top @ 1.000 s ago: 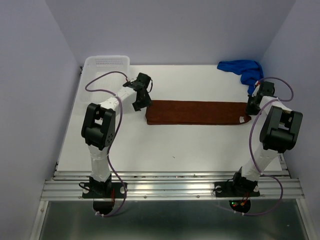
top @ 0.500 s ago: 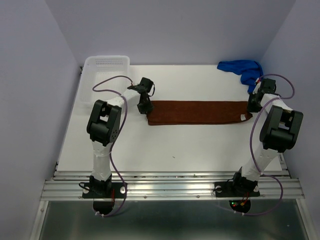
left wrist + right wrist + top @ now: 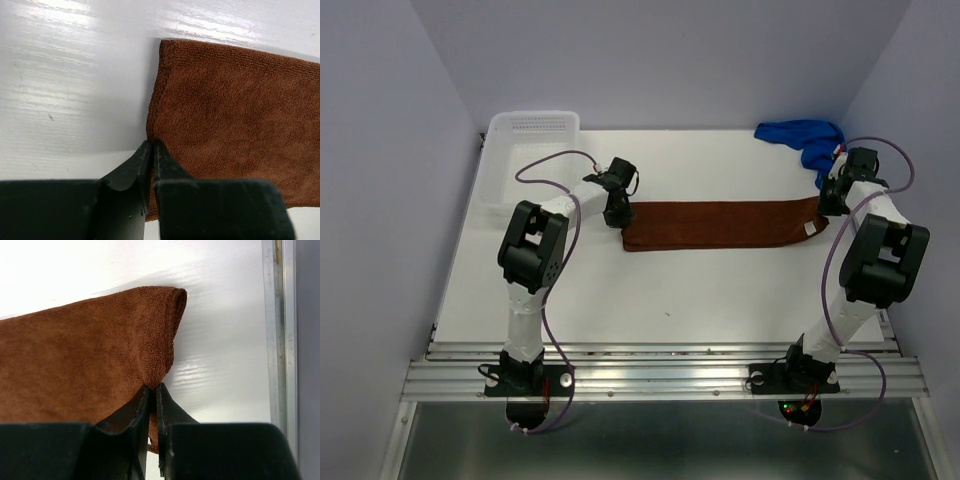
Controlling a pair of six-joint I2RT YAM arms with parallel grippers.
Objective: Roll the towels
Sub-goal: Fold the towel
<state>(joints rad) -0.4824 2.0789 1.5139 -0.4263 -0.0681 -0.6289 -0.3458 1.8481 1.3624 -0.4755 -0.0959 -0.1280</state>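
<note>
The rust-brown towel (image 3: 715, 224) is stretched flat on the surface (image 3: 670, 290) near the basket (image 3: 510, 150). Its short ends are clamped by the left end effector (image 3: 152, 145) and the right end effector (image 3: 152, 387). Straightening is judged in hand; rolling from one end would be required next.

Rust-brown all over on the brown towel (image 3: 715, 224), with a fine looped nap and a stitched hem of the same shade. Plain bright royal blue on the blue towel (image 3: 803, 137), far right. Glossy white on the tabletop (image 3: 700, 290). White too on the basket (image 3: 535, 128), far left, patterned with rows of small holes. Matt black on the left tool (image 3: 152, 145) and right tool (image 3: 152, 387). Purple on the cables (image 3: 560, 153). Pale lavender on the walls (image 3: 660, 60).
</note>
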